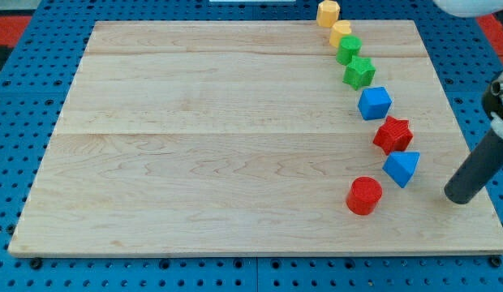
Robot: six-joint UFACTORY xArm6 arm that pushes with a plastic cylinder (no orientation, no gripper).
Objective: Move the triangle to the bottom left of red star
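A blue triangle (402,168) lies on the wooden board, just below and slightly right of the red star (393,134), touching or nearly touching it. A red cylinder (364,195) sits below and left of the triangle. My tip (458,197) is at the lower end of the dark rod, on the board to the right of the blue triangle, a clear gap away from it and level with the red cylinder.
A curved line of blocks runs up the view's right: a blue cube (375,103), a green star (359,73), a green block (349,49), a yellow block (341,32) and another yellow block (328,12) at the board's top edge. The board's right edge (470,138) is near the rod.
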